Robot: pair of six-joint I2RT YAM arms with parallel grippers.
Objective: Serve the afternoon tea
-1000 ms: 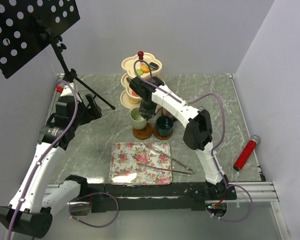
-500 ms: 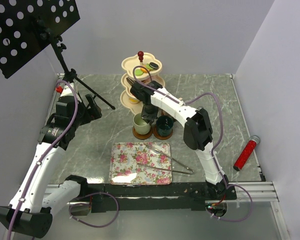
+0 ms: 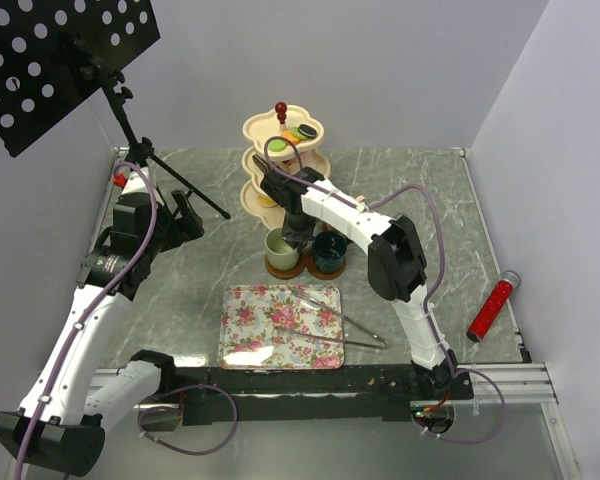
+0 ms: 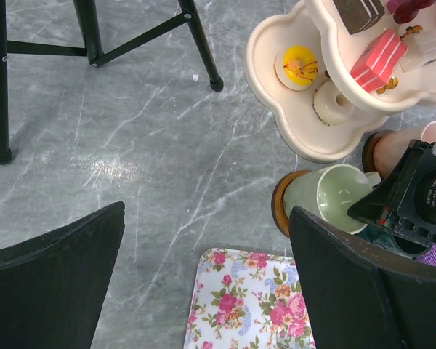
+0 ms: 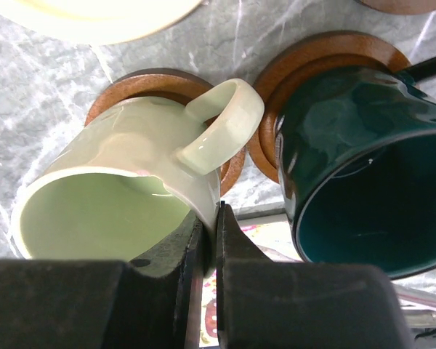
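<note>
Sweets fill the cream stand (image 4: 272, 102). Its lowest tier holds a yellow-iced doughnut (image 4: 299, 64) and a white doughnut (image 4: 333, 107). The tier above carries a pink cake slice (image 4: 378, 59) beside a brown cake slice (image 4: 357, 11). From overhead the top tier shows a few coloured pieces, too small to name.

In front of the stand, on the grey marble worktop (image 3: 430, 200), two mugs stand side by side, each on a brown saucer. The pale green mug (image 5: 123, 182) is empty and glossy inside. Its looped handle (image 5: 221, 123) is turned toward the dark teal mug (image 5: 356, 153), also empty, just beside it.

The right end effector (image 5: 209, 214) is clenched on the green mug's wall by the handle, one finger inside the rim and one outside. The mug's base lies over its saucer (image 5: 131, 83); whether it rests flat cannot be told.

The left end effector (image 4: 207, 225) hangs released, jaws wide apart, above bare worktop left of the mugs. Nearer the arms lies a floral tray (image 3: 255, 320) with metal tongs (image 3: 370, 338) across its right edge.
</note>
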